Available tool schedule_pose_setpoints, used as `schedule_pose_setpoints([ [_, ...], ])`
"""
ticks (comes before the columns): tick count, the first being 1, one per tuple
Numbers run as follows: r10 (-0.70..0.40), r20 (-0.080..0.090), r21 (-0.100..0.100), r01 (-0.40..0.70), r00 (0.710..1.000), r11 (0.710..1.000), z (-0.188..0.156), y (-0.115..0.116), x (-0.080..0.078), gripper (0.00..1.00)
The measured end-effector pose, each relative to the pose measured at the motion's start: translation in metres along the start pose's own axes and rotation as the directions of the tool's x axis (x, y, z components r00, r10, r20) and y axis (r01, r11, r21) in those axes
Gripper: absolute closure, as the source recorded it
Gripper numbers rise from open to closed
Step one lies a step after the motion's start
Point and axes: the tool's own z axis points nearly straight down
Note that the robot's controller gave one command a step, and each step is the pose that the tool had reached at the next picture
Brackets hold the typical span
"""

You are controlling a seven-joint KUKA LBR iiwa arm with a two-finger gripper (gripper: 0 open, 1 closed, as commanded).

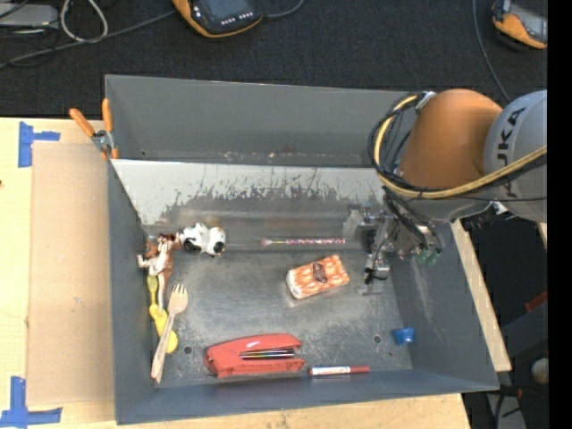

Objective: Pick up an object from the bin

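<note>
Since nothing's off the floor of the bin [268,123] yet, you've still got the whole pick to do. The cow toy [204,238] sits at 9 o'clock and the red stapler [255,356] at 6. The orange patterned packet [317,277] lies near the middle, with your pincer [374,273] just beside it at its 3 o'clock. I can't tell if it's spread or pressed together. The only readable writing is part of "JACO" on the arm [514,137].

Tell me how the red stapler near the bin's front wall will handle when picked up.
The red stapler looks solid and long, so it is probably rigid and fairly heavy for its size. It lies flat on the floor of the grey metal bin, so a push would likely slide it, not roll it. Gripped off-centre, it may tilt.
</note>
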Motion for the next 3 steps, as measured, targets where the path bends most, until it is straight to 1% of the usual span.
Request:
schedule_pose_setpoints([
  [1,-0.001,0.007,0.001,0.001,1.000,1.000,-0.005,0.000,-0.001,0.00],
  [2,-0.062,0.010,0.001,0.062,0.998,0.998,0.050,0.013,0.014,0.00],
  [3,-0.087,0.016,0.003,0.087,0.996,0.996,0.098,0.040,0.018,0.00],
])
